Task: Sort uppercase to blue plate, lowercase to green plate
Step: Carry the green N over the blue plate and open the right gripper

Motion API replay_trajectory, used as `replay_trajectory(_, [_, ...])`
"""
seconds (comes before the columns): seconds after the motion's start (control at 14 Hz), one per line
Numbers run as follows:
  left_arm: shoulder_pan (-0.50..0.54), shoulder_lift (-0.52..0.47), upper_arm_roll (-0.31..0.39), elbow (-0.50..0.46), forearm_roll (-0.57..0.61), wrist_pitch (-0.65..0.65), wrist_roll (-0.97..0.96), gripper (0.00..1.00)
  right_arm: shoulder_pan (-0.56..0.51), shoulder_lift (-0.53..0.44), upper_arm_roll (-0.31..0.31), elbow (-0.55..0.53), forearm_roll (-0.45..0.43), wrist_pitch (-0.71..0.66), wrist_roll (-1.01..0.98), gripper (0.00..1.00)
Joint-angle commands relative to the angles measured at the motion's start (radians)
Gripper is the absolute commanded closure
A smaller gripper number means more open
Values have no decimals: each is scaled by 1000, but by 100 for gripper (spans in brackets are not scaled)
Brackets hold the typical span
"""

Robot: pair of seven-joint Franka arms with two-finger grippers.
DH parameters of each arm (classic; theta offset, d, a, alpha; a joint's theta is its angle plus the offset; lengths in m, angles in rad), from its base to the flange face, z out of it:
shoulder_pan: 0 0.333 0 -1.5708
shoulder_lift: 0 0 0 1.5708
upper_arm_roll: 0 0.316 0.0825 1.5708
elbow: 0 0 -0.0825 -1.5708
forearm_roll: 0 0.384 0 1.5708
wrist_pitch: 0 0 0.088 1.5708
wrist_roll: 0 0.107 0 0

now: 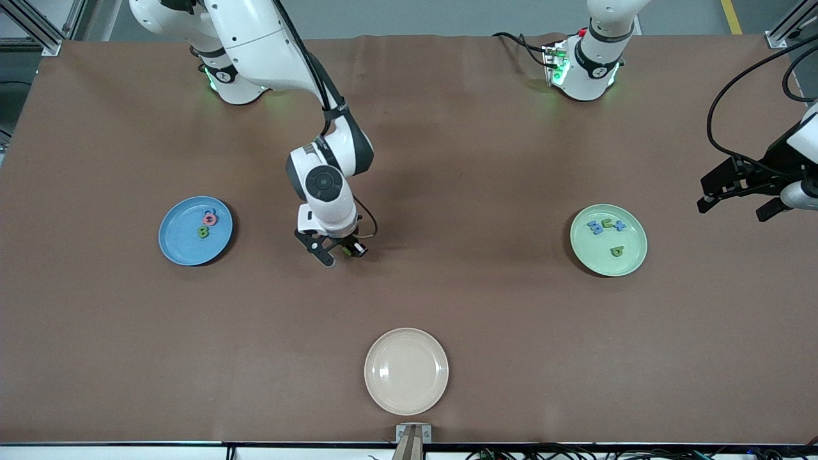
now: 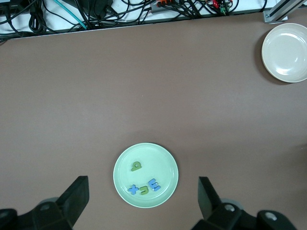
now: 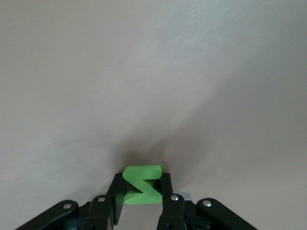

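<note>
Green N [image 3: 142,184] pinched flat-sided in right gripper [image 3: 142,197] at table; left gripper [image 2: 144,201] wide open, empty.

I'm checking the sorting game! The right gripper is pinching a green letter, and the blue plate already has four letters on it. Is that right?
Not quite. The right gripper is shut on the green letter, as the right wrist view shows. But in the front view the blue plate shows only about three letters, not four: a green B, a pinkish one and a blue one.
</note>
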Motion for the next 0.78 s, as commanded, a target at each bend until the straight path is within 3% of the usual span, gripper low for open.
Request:
replay_trajectory(0.0, [1,15,-6,28,10,-26,-13,0,-77,-89,-17,-35,11,-182,-143,99])
replay_trajectory(0.21, [-2,19,-5,28,10,-26,-10,0,-77,-211,-123,-122,-18,-319,-298,99])
replay_trajectory(0.43, [-2,22,-3,28,10,-26,-10,0,-76,-315,-250,-231,-35,-354,-511,99])
replay_trajectory(0.71, [-8,27,-1,28,13,-26,-10,0,-77,-395,-396,-333,-138,-356,-719,99])
